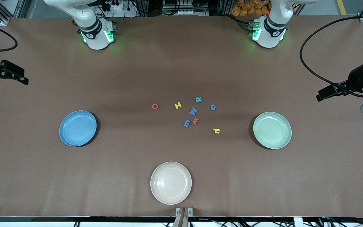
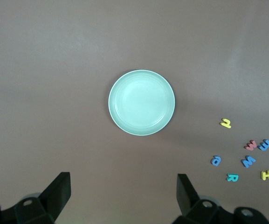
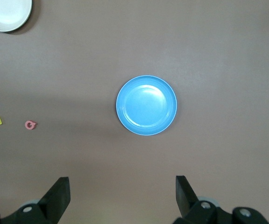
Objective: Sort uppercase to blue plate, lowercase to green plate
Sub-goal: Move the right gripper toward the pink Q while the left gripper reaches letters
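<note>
Black fingers on left gripper [image 2: 122, 198] and right gripper [image 3: 122, 198] spread wide, empty, high over green plate [image 1: 272, 130] and blue plate [image 1: 77, 128]; foam letters [image 1: 193, 111] loose on brown table [image 1: 181, 56] between plates.

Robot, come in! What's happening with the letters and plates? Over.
Left gripper open, high over table near green plate. Right gripper open, near blue plate. All eight letters still on table, plates empty. Nothing blocking.
</note>
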{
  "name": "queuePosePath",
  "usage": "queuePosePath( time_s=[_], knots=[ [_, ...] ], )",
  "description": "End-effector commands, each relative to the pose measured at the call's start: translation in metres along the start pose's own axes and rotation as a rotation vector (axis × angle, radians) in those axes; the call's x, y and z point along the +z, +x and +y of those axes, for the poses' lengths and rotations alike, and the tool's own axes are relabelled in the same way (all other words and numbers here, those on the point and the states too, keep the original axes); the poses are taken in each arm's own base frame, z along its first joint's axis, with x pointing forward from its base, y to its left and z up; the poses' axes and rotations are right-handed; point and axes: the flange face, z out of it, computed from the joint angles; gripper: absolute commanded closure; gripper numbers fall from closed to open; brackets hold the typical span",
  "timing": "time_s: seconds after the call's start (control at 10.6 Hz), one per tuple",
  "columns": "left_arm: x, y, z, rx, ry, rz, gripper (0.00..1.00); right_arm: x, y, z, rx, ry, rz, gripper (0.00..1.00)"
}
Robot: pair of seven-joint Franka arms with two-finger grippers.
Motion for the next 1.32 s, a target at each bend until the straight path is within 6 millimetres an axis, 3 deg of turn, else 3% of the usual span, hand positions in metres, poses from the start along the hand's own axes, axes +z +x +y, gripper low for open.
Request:
queuePosePath(
  time_s=[0.0, 0.19, 0.38, 0.56, 0.85, 0.94, 1.22],
  knots=[
    [-0.005, -0.002, 0.004, -0.01, -0.014, -0.004, 0.0, -0.001, -0.011, -0.004, -0.016, -0.014, -0.015, 0.0],
    [-0.004, -0.008, 0.021, 0.02, -0.012, -0.006, 0.0, 0.001, -0.011, -0.005, -0.018, -0.013, -0.024, 0.0],
    [0.001, -0.009, 0.026, 0.026, -0.01, -0.014, 0.0, 0.006, -0.011, -0.007, -0.02, -0.01, -0.035, 0.0],
    [0.004, -0.008, 0.024, 0.022, -0.007, -0.021, 0.0, 0.039, -0.003, -0.022, -0.048, 0.001, -0.064, 0.06],
    [0.007, -0.008, 0.024, 0.027, 0.026, -0.018, 0.0, 0.119, 0.019, -0.072, -0.092, -0.007, -0.046, 0.11],
    [0.007, -0.012, 0.035, 0.053, 0.054, -0.009, 0.0, 0.143, 0.027, -0.101, -0.081, -0.013, -0.051, 0.11],
    [0.006, -0.017, 0.046, 0.068, 0.082, 0.002, 0.0, 0.216, 0.054, -0.184, -0.04, -0.036, -0.054, 0.1]
  ],
)
